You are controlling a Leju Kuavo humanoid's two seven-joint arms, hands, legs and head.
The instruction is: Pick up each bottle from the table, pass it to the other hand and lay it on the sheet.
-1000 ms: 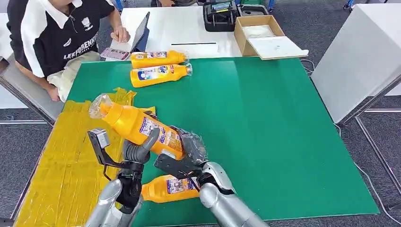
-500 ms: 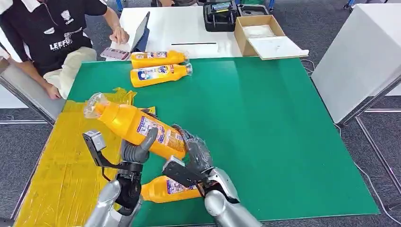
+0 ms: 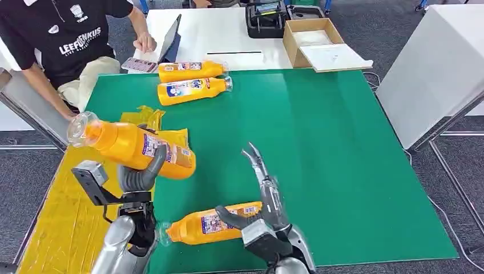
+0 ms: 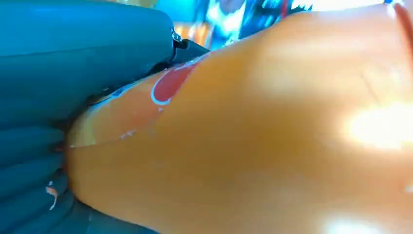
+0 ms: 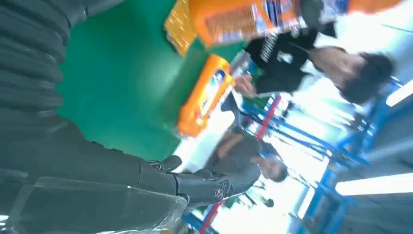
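The green table (image 3: 319, 160) spreads out in front of me, the biggest thing here, running from my body to the white desk (image 3: 228, 40) at its far edge. Along its left side lies the yellow sheet (image 3: 68, 211), crinkled, reaching from the near left corner to a bunched end about halfway up the table. A person in a black shirt (image 3: 63, 40) sits at the far left corner, one hand on the white desk beside a tilted tablet (image 3: 169, 40). On that desk, further right, sit an open cardboard box (image 3: 314, 40) and a black case (image 3: 265, 20).

My left hand (image 3: 140, 177) grips an orange bottle (image 3: 134, 149) around its lower body, holding it up over the sheet's right edge, tilted with its clear cap pointing far-left. Up close at my left wrist, the held bottle's orange wall (image 4: 272, 146) presses right against my palm.

My right hand (image 3: 265, 200) is empty, fingers spread wide and stretched toward the far side, hovering over the green near the table's near edge. Just left of it, a second bottle (image 3: 208, 224) lies on its side on the green, cap pointing left toward the sheet.

Two more bottles (image 3: 194, 80) lie side by side at the far edge of the table, left of centre, caps pointing right
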